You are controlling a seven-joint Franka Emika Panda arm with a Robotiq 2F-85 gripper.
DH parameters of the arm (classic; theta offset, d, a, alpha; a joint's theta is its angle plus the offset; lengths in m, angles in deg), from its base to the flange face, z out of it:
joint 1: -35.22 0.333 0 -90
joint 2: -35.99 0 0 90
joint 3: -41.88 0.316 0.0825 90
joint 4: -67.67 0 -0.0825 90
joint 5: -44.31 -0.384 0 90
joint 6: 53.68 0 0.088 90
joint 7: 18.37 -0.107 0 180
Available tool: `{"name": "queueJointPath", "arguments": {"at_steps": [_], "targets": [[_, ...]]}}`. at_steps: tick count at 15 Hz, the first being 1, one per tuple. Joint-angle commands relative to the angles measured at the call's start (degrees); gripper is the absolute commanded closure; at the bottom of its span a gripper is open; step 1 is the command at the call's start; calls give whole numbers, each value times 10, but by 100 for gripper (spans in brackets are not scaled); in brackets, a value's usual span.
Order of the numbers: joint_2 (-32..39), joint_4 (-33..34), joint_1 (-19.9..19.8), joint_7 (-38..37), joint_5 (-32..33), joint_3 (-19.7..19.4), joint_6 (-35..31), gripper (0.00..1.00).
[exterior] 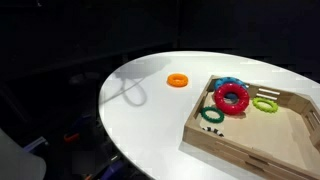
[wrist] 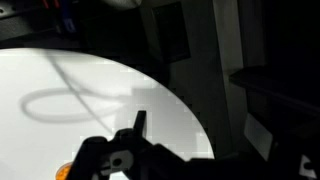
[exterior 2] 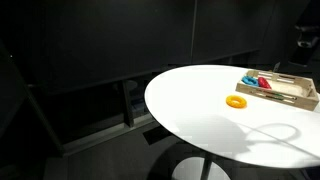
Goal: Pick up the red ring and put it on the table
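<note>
The red ring (exterior: 231, 97) lies in the light wooden tray (exterior: 235, 140), resting partly on the blue ring (exterior: 228, 84). In an exterior view it is a small red spot (exterior 2: 264, 82) in the tray (exterior 2: 290, 97). The white round table (exterior: 150, 110) shows in both exterior views and the wrist view (wrist: 80, 90). My gripper (wrist: 160, 135) hangs high above the table edge, far from the tray. One dark finger shows against the white top with a bare gap beside it, and it holds nothing. The red ring is out of the wrist view.
An orange ring (exterior: 178, 80) lies on the table beside the tray; it also shows in an exterior view (exterior 2: 236, 101). Two green rings (exterior: 211, 115) (exterior: 264, 103) lie in the tray. A looped cable shadow (wrist: 60, 100) falls on the table. Dark surroundings lie beyond the table edge.
</note>
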Motion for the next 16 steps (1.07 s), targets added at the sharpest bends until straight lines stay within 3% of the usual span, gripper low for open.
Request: {"name": "queueJointPath", "arguments": {"at_steps": [1, 8, 16], "targets": [[0, 1, -2, 1, 0, 1, 2, 0], [0, 18, -17, -6, 20, -4, 16, 0], [15, 67, -89, -18, 86, -33, 44, 0]]}}
